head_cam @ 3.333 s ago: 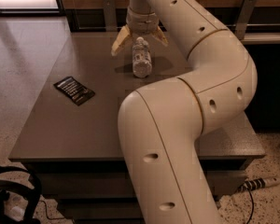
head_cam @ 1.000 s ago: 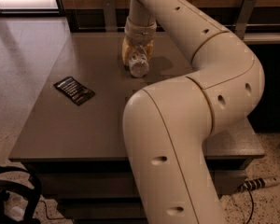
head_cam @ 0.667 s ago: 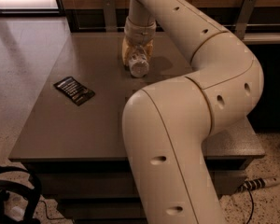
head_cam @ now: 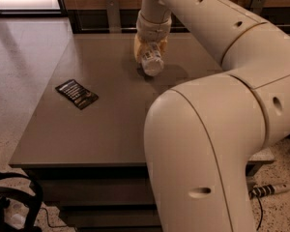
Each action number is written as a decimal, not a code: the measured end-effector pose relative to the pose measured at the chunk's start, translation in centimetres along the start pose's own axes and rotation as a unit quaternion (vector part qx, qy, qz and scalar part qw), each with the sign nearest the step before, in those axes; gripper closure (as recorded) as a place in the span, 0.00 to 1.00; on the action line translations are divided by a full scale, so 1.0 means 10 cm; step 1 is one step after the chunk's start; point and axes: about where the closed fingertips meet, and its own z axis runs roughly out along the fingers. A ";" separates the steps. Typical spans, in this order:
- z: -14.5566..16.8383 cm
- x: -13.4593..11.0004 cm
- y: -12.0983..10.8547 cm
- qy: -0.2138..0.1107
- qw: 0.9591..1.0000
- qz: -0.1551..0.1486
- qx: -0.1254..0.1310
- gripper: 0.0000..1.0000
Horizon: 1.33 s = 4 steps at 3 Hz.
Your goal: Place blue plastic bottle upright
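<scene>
Tool (head_cam: 150,52) is down near the far edge of the surface (head_cam: 111,129), fingers clamped round the blue plastic bottle (head_cam: 152,64). Bottle is tipped over, one end toward camera. Grasp looks made. Next: small lift, rotate to vertical, seat base flat, release.

bottle (head_cam: 152,63): pale label, print too small to read
packet (head_cam: 77,94): left of centre on the table, light lines of print, none readable
gripper (head_cam: 150,51): upper centre of the frame, clamped around the bottle, no readable marking
</scene>
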 end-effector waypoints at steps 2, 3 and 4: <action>-0.51 0.32 -0.45 -0.130 0.990 -0.027 -0.041 1.00; -0.80 0.28 -0.64 -0.196 0.978 -0.049 -0.061 1.00; -1.13 0.14 -0.75 -0.286 0.948 -0.105 -0.088 1.00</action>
